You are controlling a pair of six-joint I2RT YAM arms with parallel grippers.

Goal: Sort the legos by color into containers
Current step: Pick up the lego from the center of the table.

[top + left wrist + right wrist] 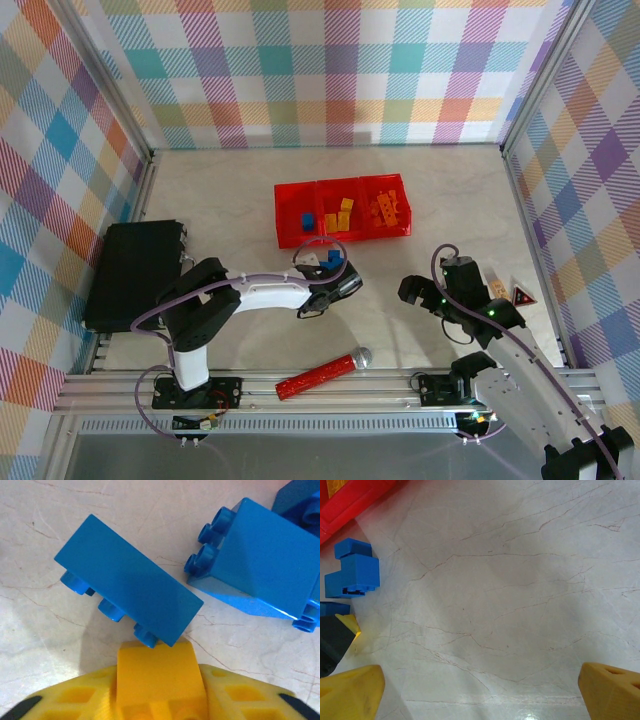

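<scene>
Shows left gripper (pixel 337 277), grip impossible to tell, low over blue legos (pixel 127 587) below red containers (pixel 380 233), likely for picking; right gripper (pixel 480 687) wide open, waiting lower right

Blue legos (pixel 127 587) lie on their sides near the partly filled red containers (pixel 293 203).

**Top view.** A row of three bins (pixel 380 234) lies at mid-table, toward the back. The left bin holds a single brick (pixel 307 220). The middle-bin bricks (pixel 344 212) and the right-bin bricks (pixel 388 207) are several each. Loose bricks (pixel 331 262) lie on the table (pixel 230 200) just in front of the left and middle bins. A flat box (pixel 135 275) sits at the left edge. A studded stick (pixel 318 375) lies near the front edge, between the arm bases.

**Left wrist view.** The near brick (pixel 127 587) lies left of the far brick (pixel 260 572), the two apart.
</scene>
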